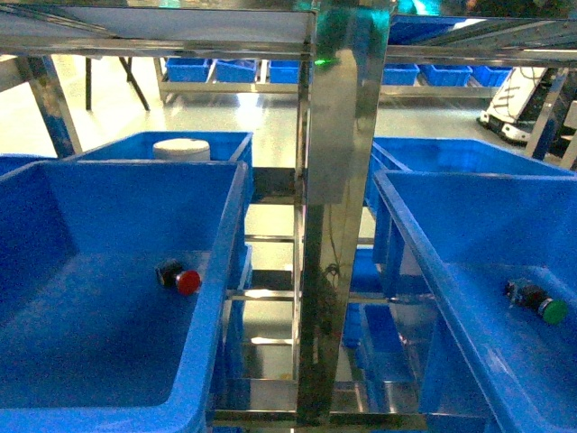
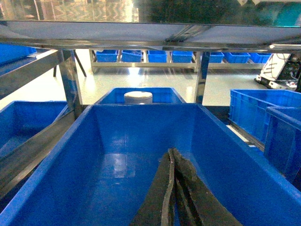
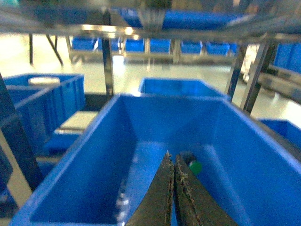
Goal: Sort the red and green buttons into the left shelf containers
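The red button lies on its side on the floor of the big blue container on the left shelf. Behind that container stands a second blue container. The green button lies in the blue bin on the right. Neither gripper shows in the head view. My left gripper is shut and empty over the left container; the red button does not show there. My right gripper is shut and empty, with the green button just beyond its tips on the bin floor.
A wide steel shelf post stands between the two front bins. A white round tub sits in the rear left container, and the left wrist view shows it too. More blue bins flank both sides. A steel shelf runs low overhead.
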Controlling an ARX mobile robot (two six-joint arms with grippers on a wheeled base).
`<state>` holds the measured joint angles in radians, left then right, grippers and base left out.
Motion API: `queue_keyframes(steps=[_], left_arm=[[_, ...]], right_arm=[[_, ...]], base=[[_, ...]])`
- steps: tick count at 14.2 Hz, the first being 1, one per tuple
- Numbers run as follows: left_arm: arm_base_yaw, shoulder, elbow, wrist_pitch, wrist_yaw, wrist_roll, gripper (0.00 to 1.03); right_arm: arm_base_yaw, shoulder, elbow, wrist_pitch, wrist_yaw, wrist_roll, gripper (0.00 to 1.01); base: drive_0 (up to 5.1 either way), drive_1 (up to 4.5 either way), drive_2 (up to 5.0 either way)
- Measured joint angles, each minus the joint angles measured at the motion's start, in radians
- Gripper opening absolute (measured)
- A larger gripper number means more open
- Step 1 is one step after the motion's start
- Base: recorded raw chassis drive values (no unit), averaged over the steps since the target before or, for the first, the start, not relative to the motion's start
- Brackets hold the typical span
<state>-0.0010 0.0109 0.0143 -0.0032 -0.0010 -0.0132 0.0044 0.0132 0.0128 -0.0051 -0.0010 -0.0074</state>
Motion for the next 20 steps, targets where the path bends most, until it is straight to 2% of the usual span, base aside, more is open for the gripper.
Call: queue_keyframes(steps=[5, 6, 11, 14, 16, 17, 18, 20], left_arm=[[0.0, 0.0, 0.0, 0.0, 0.0, 0.0, 0.02], [0.0, 0.0, 0.0, 0.0, 0.0, 0.0, 0.05], [0.0, 0.0, 0.0, 0.0, 0.0, 0.0, 0.51], [0.0, 0.0, 0.0, 0.0, 0.0, 0.0, 0.75], [0.0, 0.0, 0.0, 0.0, 0.0, 0.0, 0.95], [0.0, 0.0, 0.0, 0.0, 0.0, 0.002, 1.0], [0.0, 0.0, 0.0, 0.0, 0.0, 0.002, 0.98], [0.0, 0.0, 0.0, 0.0, 0.0, 0.002, 0.98]], right_arm=[[0.0, -0.008, 0.0, 0.002, 0.001, 0.0, 0.02], [0.0, -0.008, 0.0, 0.001, 0.001, 0.0, 0.05], [0.0, -0.008, 0.0, 0.002, 0.001, 0.0, 0.51], [0.0, -0.008, 0.0, 0.002, 0.001, 0.0, 0.75], [0.0, -0.008, 0.0, 0.002, 0.001, 0.0, 0.95], [0.0, -0.008, 0.0, 0.002, 0.001, 0.0, 1.0], [0.0, -0.008, 0.0, 0.002, 0.001, 0.0, 0.97], [0.0, -0.008, 0.0, 0.002, 0.001, 0.0, 0.98]], base=[[0.0, 0.0, 0.0], [0.0, 0.0, 0.0], [0.0, 0.0, 0.0], [0.0, 0.0, 0.0], [0.0, 0.0, 0.0], [0.0, 0.0, 0.0], [0.0, 0.0, 0.0], [0.0, 0.0, 0.0]])
